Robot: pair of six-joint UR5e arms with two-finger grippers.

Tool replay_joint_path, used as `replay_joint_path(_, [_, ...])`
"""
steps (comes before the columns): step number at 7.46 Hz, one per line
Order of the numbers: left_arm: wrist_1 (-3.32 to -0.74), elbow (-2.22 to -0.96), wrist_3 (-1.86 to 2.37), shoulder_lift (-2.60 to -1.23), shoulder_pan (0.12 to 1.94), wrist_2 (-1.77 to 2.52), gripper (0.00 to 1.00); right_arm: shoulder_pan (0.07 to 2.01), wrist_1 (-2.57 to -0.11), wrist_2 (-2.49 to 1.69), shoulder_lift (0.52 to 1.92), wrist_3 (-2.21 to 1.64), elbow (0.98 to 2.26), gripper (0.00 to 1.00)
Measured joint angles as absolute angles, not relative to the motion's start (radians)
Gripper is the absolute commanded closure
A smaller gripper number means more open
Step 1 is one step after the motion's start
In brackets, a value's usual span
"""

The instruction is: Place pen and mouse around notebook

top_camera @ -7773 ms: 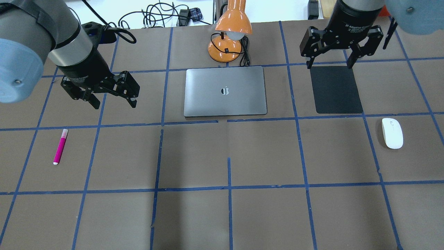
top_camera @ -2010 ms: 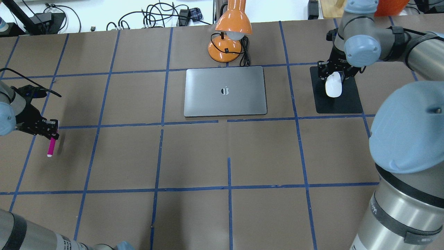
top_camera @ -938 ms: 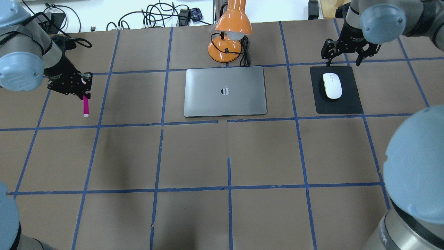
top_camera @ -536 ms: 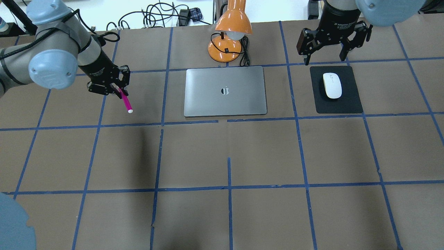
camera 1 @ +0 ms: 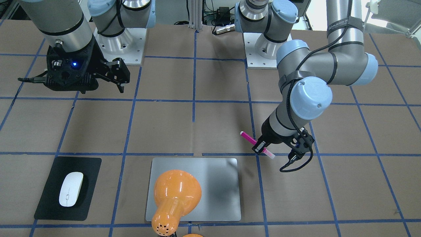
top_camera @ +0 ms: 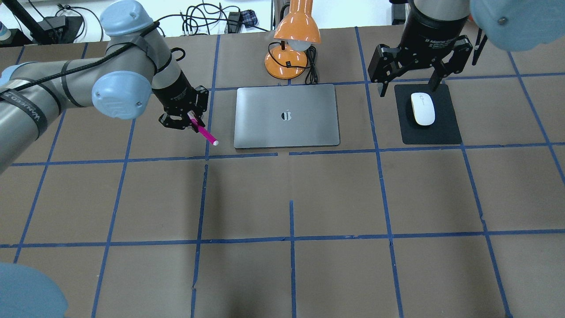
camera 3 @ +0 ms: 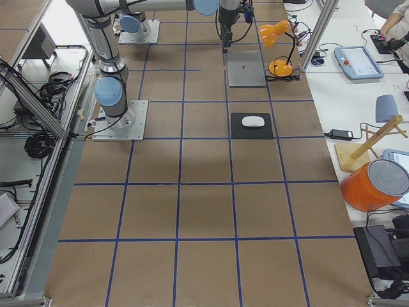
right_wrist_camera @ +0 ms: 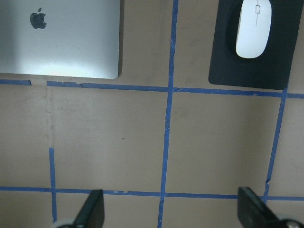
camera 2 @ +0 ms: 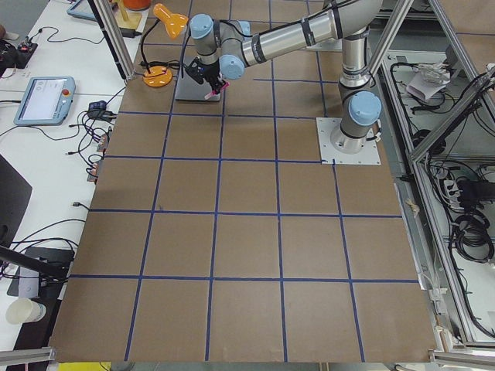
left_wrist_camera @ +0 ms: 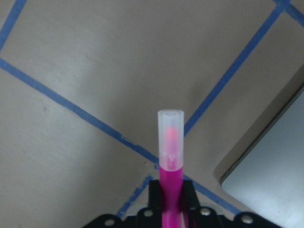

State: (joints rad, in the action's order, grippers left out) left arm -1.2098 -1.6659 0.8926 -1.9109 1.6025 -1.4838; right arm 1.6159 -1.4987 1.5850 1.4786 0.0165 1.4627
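Grips the pen [top_camera: 205, 134] in the left claw [top_camera: 190, 120], now just beside the notebook [top_camera: 287, 115] rather than well to its left as half a second ago. Holds it tilted over the brown surface [top_camera: 335, 194], pale cap pointing away from the notebook's near-left corner. Leaves the mouse [top_camera: 423, 108] on the black mat [top_camera: 446, 132], right of the notebook, as before. Keeps the right claw [top_camera: 409, 88] spread wide and empty above the mat's far edge.
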Motion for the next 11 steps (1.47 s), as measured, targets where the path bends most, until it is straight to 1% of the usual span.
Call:
replay_joint_path(2, [-1.184,-1.672,1.122,-1.929,1.694,-1.483,1.0,1.616,-1.498,1.586,1.477,0.018,1.47,0.0])
replay_joint_path(6, [-0.972,-1.739,1.439,-1.99,1.834,-1.481,1.0,1.614,-1.506,1.585,1.479,0.019,1.482,0.0])
replay_joint_path(8, [-0.962,-1.75,1.532,-2.004,1.889,-1.48,1.0,1.608,-1.506,1.572,1.479,0.02,1.484,0.0])
replay_joint_path(11, [-0.958,-1.796,1.619,-2.021,1.92,-1.477,1.0,1.606,-1.499,1.57,1.484,0.023,1.485,0.0])
